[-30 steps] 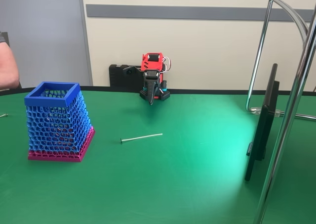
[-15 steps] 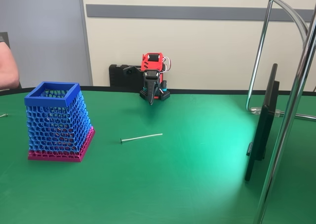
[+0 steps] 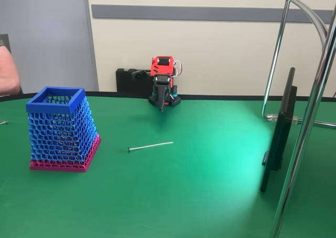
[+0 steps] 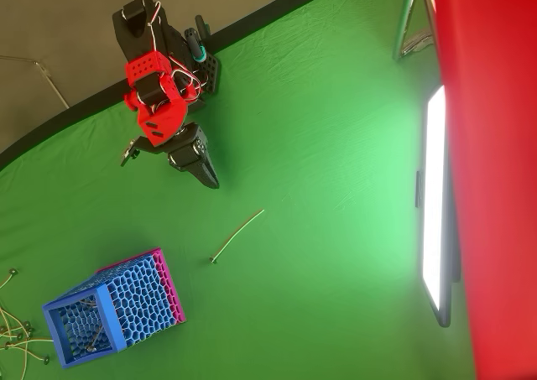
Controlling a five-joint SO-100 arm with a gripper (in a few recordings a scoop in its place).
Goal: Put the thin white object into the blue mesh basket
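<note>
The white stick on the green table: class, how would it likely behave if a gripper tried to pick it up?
The stick looks very thin and lies flat on the table, so fingers may struggle to get under it. It seems light and round, so a nudge could roll it. It looks slightly curved, so probably somewhat flexible.

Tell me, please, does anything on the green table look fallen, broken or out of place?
Nothing stands out. The tall blue honeycomb mesh basket stands upright, and the thin white stick lies flat on the green table, apart from the basket. The gripper hangs away from both.
</note>
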